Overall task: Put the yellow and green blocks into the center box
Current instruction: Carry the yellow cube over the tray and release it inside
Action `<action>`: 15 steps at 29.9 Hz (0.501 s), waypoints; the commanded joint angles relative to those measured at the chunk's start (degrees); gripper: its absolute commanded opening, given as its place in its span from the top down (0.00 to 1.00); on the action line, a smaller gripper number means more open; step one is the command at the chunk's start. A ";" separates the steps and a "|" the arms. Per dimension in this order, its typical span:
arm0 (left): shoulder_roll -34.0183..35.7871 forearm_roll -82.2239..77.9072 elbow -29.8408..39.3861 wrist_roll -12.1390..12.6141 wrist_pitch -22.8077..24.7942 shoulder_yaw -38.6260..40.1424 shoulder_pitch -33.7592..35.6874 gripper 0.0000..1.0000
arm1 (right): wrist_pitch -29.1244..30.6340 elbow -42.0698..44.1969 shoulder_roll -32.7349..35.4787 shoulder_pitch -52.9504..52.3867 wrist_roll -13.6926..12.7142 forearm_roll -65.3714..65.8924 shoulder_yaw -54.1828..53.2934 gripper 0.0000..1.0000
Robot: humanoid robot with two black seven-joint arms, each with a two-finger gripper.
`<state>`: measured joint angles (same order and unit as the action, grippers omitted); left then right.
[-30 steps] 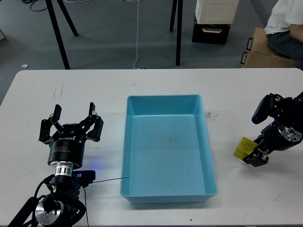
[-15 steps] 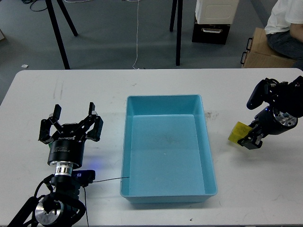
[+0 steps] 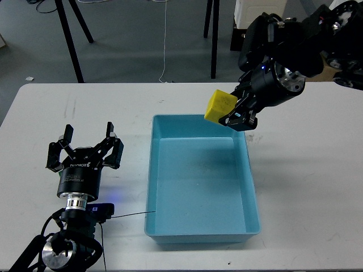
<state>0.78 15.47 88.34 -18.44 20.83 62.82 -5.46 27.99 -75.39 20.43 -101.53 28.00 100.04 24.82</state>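
Head view: right claw [image 3: 237,115] grips the yellow block [image 3: 220,106] above the blue box [image 3: 248,170]; left claw [image 3: 86,148] gapes wide.

Smooth plastic blue box [image 3: 199,226]; matt white table [image 3: 306,187].

both arms black; left gripper [image 3: 85,148] shows white lettering, a silver ring, thin black cable, blue light.

block [image 3: 220,106] over box [image 3: 199,226] — far-right corner
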 commanded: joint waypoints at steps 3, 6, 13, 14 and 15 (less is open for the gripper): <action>0.18 0.09 0.17 -0.01 0.00 2.65 0.19 0.00 | 0.01 8.49 -11.01 5.19 0.00 0.33 3.57 0.89; 0.18 0.09 0.26 -0.01 -0.08 3.53 0.27 0.00 | 0.01 12.72 -14.53 7.57 0.00 0.51 3.92 0.88; 0.10 0.09 0.26 -0.10 -0.52 3.62 1.07 0.00 | 0.01 16.41 -20.43 11.00 0.00 0.42 3.92 0.81; 0.01 0.09 0.26 -0.10 -0.52 3.62 1.07 0.00 | 0.01 16.85 -20.43 11.44 0.00 0.42 3.92 0.75; 0.01 0.09 0.26 -0.10 -0.52 3.62 1.15 0.00 | 0.01 17.21 -20.43 11.62 0.00 0.33 3.92 0.62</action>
<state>0.89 15.56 88.61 -18.54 20.38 66.45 -4.48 27.99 -59.49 0.48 -90.91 28.00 100.53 28.74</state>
